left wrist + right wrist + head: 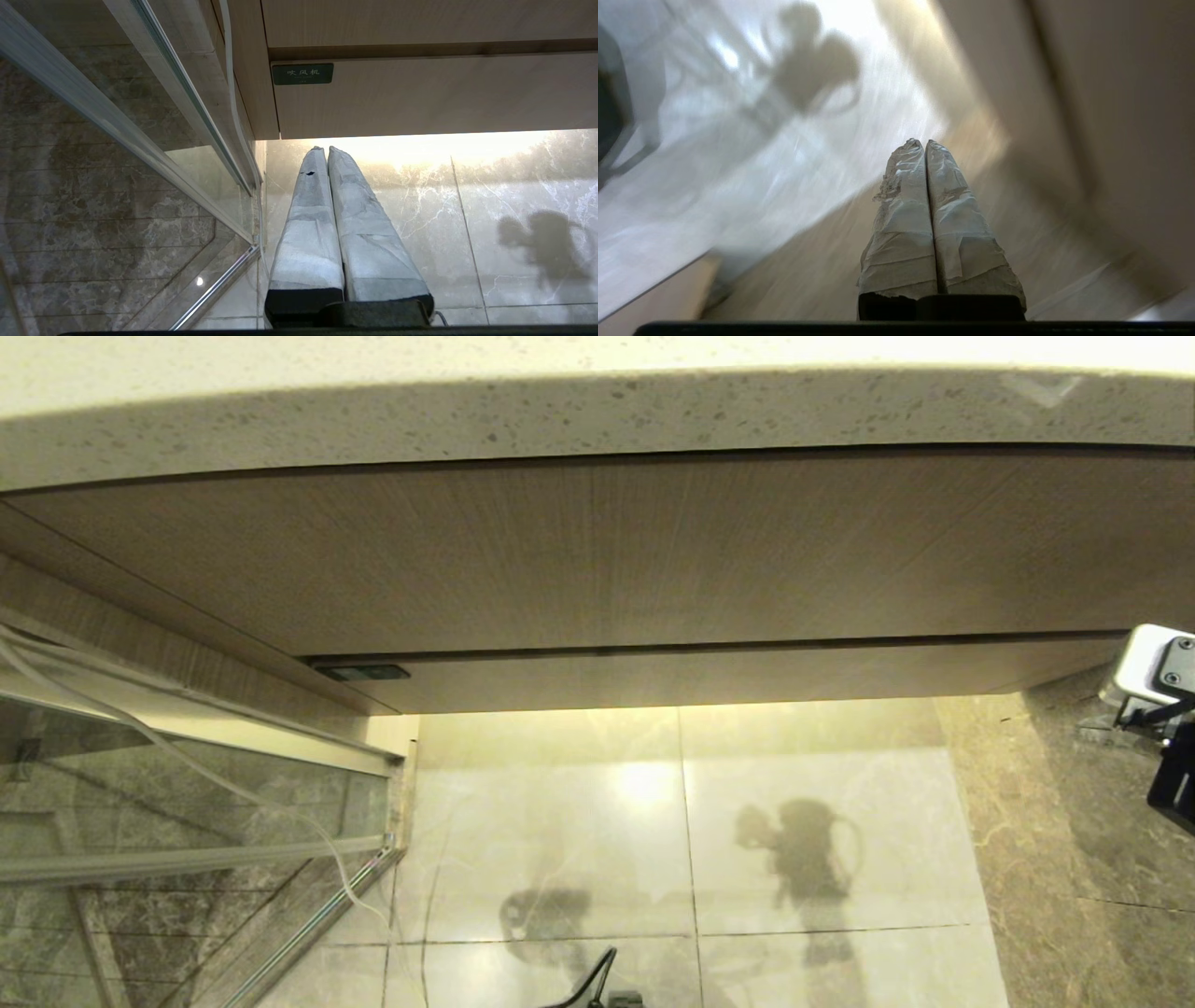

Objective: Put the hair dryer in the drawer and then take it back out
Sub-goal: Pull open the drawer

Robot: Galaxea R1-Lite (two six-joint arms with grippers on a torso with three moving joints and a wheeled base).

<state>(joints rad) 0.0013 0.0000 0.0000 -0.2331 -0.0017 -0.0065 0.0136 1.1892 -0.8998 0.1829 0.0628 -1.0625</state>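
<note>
Two grippers of mine are in play, and neither holds anything. My left gripper [327, 151] has its taped grey fingers pressed together, pointing at the lower edge of the wide, shallow, light wood-grain drawer [709, 677], just below its narrow handleless front and near the small dark green label plate [302, 73] at that front's left end. My right gripper [924, 143] also has its wrapped fingers pressed together with nothing between them; its wrist view is smeared, so I judge that arm to be moving over the pale marble floor [822, 784] beside the cabinet, and in the head view only part of the arm shows at the right edge.

That drawer is fully closed, its front flush under the taller wood panel [597, 551] and the speckled stone tabletop [560, 415]. No small white hair dryer shows in any view; a thin white cord [187, 756] runs down along the glass shower partition [187, 803] on my left, but I cannot tell what it belongs to. Whether the hair dryer sits inside the closed drawer or elsewhere is hidden from me.

As I judge it, nothing visible marks any step as done: the drawer needs opening first, and the dryer needs finding.
</note>
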